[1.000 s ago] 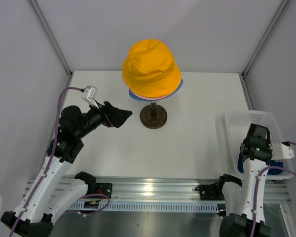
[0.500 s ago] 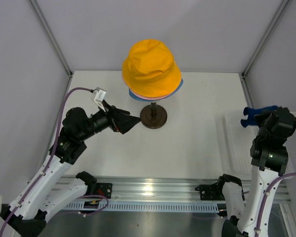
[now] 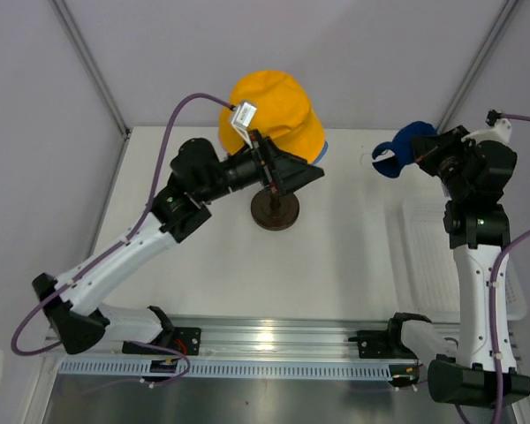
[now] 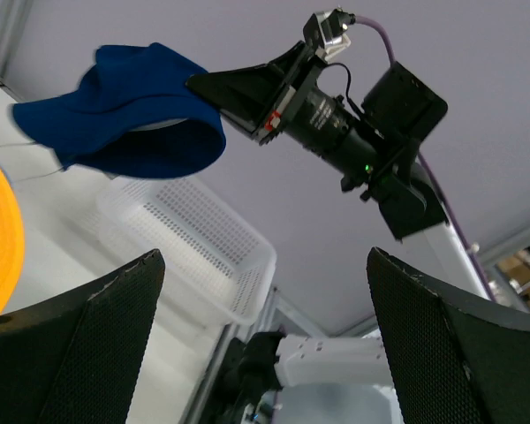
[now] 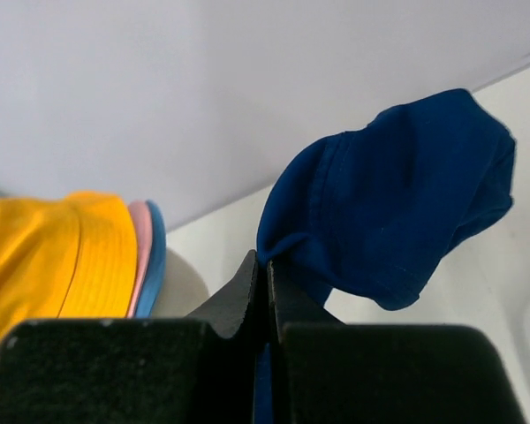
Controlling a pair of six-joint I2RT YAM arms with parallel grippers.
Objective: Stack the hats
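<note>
1. White bench [image 3: 353, 265] carries a dark round base [image 3: 275, 212]. Above it sits the yellow-orange hat [image 3: 274, 110], with the pink hat [image 5: 140, 256] and light blue hat [image 5: 155, 256] brims showing beneath.
2. My right claw [image 5: 266, 269], fingers pressed together, pinches the navy hat [image 3: 405, 144] in the air, right of the stack and near the white basket [image 4: 194, 234].
3. My left claw [image 4: 263, 265] is spread, holding nothing, beside the stacked brims.

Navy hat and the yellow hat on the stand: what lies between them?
Nothing but bare white table between the navy hat and the yellow hat, seen in the top external view.
</note>
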